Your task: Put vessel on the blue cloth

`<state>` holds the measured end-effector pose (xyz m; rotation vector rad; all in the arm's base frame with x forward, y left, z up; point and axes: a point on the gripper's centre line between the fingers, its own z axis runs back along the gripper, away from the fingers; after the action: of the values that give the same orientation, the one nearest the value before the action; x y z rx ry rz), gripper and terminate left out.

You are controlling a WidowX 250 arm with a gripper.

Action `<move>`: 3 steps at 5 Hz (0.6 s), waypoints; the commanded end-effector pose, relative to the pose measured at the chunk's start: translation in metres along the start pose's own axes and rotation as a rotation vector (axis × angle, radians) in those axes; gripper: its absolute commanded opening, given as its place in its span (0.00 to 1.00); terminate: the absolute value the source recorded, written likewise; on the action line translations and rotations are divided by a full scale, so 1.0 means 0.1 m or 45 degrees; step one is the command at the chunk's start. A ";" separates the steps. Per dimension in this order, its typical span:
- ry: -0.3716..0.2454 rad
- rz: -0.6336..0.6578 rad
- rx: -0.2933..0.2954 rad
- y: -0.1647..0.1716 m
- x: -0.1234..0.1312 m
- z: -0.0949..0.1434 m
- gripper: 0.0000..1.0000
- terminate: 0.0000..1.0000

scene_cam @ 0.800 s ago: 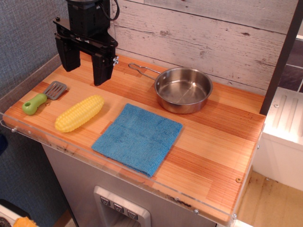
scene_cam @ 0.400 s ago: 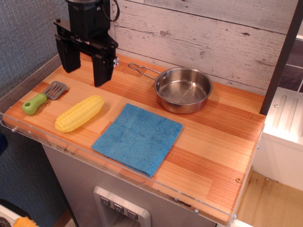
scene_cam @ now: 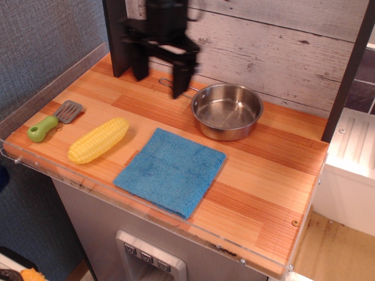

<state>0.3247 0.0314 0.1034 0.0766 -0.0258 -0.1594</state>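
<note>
Over the back of the wooden counter [scene_cam: 263, 175] the gripper [scene_cam: 161, 81] now hangs beside the pan's handle, having swung right from its earlier place above the spatula end of the board. Its two dark fingers [scene_cam: 181, 82] stand wide apart and hold nothing; they look slightly blurred. Everything on the counter lies where it lay before.

Toward the back right sits the vessel [scene_cam: 227, 110], upright and empty, apart from the blue cloth [scene_cam: 170, 170], which lies flat just in front of it to the left. The pan's thin wire handle [scene_cam: 173, 86] points left and a little toward the wall, so its long axis runs roughly along the back edge; the right finger partly hides that loop.

At the left end lie a yellow toy corn cob [scene_cam: 98, 139] and a green-handled spatula [scene_cam: 54, 121], both angled toward the back.
</note>
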 end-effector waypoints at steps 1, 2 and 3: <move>-0.083 0.017 0.053 -0.52 0.56 -0.04 1.00 0.00; -0.072 0.108 0.066 -0.68 0.67 -0.27 1.00 0.00; -0.077 0.176 0.022 -0.70 0.67 -0.47 1.00 0.00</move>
<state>0.3756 -0.0496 0.0404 0.0810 -0.0615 -0.0284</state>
